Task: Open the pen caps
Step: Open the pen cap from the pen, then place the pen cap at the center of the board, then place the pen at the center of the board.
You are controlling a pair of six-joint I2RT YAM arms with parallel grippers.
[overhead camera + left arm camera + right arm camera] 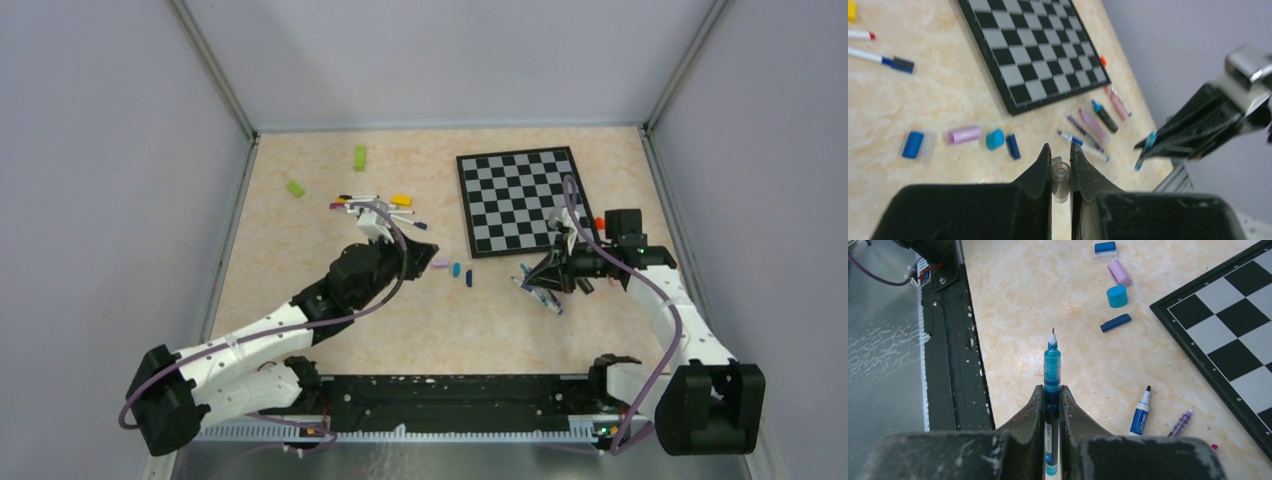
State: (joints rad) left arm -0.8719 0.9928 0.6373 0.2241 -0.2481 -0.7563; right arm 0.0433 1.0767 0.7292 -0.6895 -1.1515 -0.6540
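Close by the chessboard's (520, 200) near edge, the right gripper (1052, 390) pinches an uncapped teal pen (1052, 365) while the left gripper (1061, 147) clamps a clear cap (1060, 176).

The table (332, 349) has a pale, sandy top with a stone look. Plain light grey walls (440, 60) stand along its left, back and right edges. A thin metal strip (216, 70) runs up from each back corner.

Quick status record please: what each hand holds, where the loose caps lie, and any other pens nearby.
left hand: shut on clear cap
right hand: shut on teal pen, tip bare
loose caps: blue cap, pink cap, teal cap, dark blue cap, on table beside chessboard
other pens: several lying off the chessboard's corner
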